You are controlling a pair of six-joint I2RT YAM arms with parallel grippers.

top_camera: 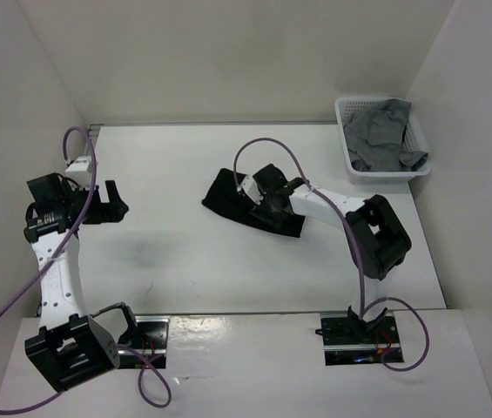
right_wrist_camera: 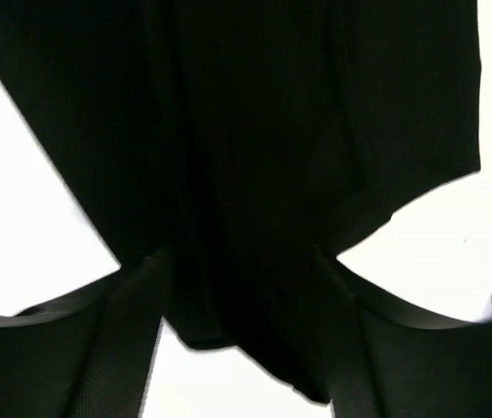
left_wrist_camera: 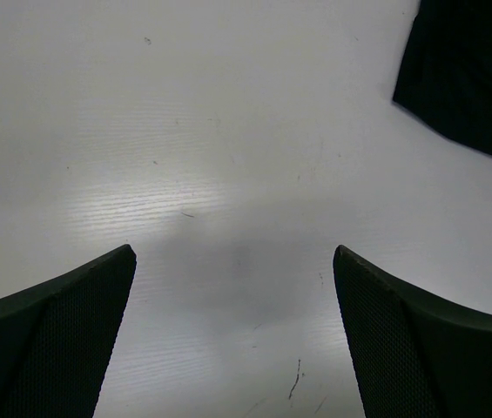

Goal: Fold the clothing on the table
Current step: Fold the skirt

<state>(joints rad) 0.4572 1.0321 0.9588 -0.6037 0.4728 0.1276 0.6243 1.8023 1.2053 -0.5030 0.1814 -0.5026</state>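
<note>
The black clothing lies crumpled on the white table, a little right of centre. My right gripper is down on its right half. In the right wrist view its fingers stand apart on either side of a bunched fold of the clothing, with fabric filling the gap of the right gripper. My left gripper hovers over bare table at the left, wide open and holding nothing. The left wrist view shows that left gripper over white surface, with a corner of the clothing at the upper right.
A white lattice basket holding a grey garment stands at the back right corner. White walls enclose the table on the left, back and right. Purple cables loop off both arms.
</note>
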